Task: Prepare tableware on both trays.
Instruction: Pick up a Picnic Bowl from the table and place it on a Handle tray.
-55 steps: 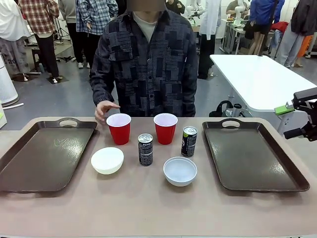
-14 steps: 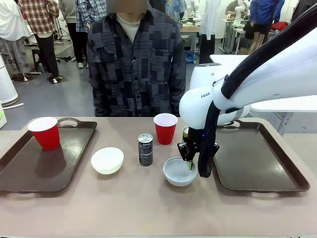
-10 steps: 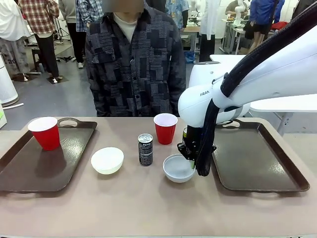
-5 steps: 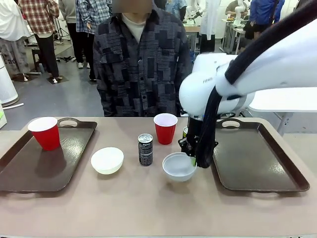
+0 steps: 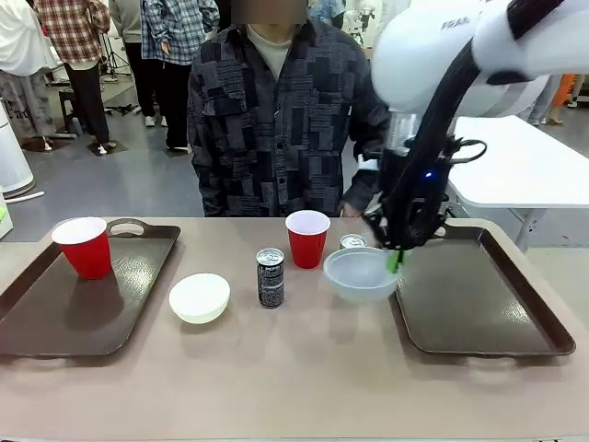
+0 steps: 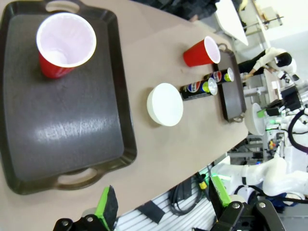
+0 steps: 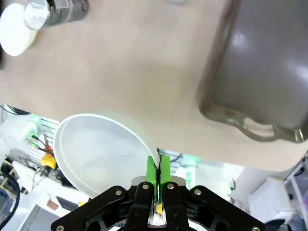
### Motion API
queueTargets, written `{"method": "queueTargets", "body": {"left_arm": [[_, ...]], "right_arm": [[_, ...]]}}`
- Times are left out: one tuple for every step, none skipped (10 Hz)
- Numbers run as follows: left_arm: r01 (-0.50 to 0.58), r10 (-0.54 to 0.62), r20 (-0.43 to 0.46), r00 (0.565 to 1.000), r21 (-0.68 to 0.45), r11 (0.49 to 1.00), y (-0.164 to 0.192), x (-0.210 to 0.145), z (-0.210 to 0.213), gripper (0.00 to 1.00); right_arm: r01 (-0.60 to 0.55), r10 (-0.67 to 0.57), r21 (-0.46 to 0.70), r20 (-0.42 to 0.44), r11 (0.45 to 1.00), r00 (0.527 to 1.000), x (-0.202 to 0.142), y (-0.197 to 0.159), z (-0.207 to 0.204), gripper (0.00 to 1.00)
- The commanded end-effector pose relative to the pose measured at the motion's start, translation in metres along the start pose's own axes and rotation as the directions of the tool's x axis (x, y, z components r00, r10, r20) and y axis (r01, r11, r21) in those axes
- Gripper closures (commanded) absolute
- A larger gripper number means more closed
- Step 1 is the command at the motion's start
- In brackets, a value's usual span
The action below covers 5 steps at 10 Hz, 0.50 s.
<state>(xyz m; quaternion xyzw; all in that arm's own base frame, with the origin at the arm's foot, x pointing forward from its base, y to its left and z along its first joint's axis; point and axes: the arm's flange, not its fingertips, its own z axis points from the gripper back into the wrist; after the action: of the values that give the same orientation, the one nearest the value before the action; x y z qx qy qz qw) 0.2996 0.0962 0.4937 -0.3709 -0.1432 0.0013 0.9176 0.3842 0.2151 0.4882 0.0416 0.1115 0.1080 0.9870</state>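
Table [image 5: 294, 378]: we found its near strip, in front of both trays, bare from side to side; a person [image 5: 276, 120] stood at the far edge.
Left tray [image 5: 55, 322]: it lay at the table's left end, long axis running from near edge to far edge, handle cut-outs at both short ends. Only the middle of the far half was taken.
Right tray [image 5: 479, 304]: it lay at the right end with the same heading, and its floor was bare.
Right gripper [image 5: 396, 260]: its fingers were pinched on the rim of the held bowl, green pads pressed against the wall.
Left gripper [image 6: 162, 199]: its fingers were spread wide with nothing between them, by the near end of the left tray.
Held bowl [image 5: 359, 273]: we saw it clear of the table, just beside the right tray's left rim, mouth up and tipped slightly toward the camera.
Second bowl [image 5: 199, 296]: it rested on the table, mouth up, near the left tray's right rim.
Tray cup [image 5: 86, 247]: it stood upright, mouth up, in the middle of the left tray's far half.
Centre cup [image 5: 307, 238]: it stood upright on the table toward the far edge.
Dark can [image 5: 270, 277]: it stood upright, long axis vertical, between the second bowl and the centre cup.
Green-topped can [image 5: 352, 242]: it stood upright behind the held bowl, with just its top showing.
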Motion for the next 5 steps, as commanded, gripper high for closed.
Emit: {"method": "queueTargets", "body": {"left_arm": [[0.013, -0.012, 0.014, 1.000, -0.013, 1.000, 0.001, -0.001, -0.001, 0.00], [0.013, -0.012, 0.014, 1.000, -0.013, 1.000, 0.001, -0.001, -0.001, 0.00], [0.013, -0.012, 0.014, 1.000, -0.013, 1.000, 0.001, -0.001, -0.001, 0.00], [0.013, -0.012, 0.014, 1.000, -0.013, 1.000, 0.001, -0.001, -0.001, 0.00], [0.013, -0.012, 0.014, 1.000, -0.013, 1.000, 0.001, -0.001, -0.001, 0.00]], "right_arm": [[-0.056, 0.054, -0.065, -0.031, 0.996, 0.998, -0.004, -0.046, 0.003, 1.00], [-0.035, 0.032, -0.103, -0.032, 0.994, 0.999, -0.011, -0.075, 0.004, 1.00], [-0.018, 0.016, -0.080, -0.020, 0.997, 1.000, -0.017, -0.103, 0.006, 1.00], [-0.004, 0.004, -0.061, -0.007, 0.998, 1.000, -0.025, -0.126, 0.007, 1.00], [0.021, -0.020, -0.060, 0.019, 0.998, 1.000, -0.031, -0.149, 0.008, 1.00]]}}
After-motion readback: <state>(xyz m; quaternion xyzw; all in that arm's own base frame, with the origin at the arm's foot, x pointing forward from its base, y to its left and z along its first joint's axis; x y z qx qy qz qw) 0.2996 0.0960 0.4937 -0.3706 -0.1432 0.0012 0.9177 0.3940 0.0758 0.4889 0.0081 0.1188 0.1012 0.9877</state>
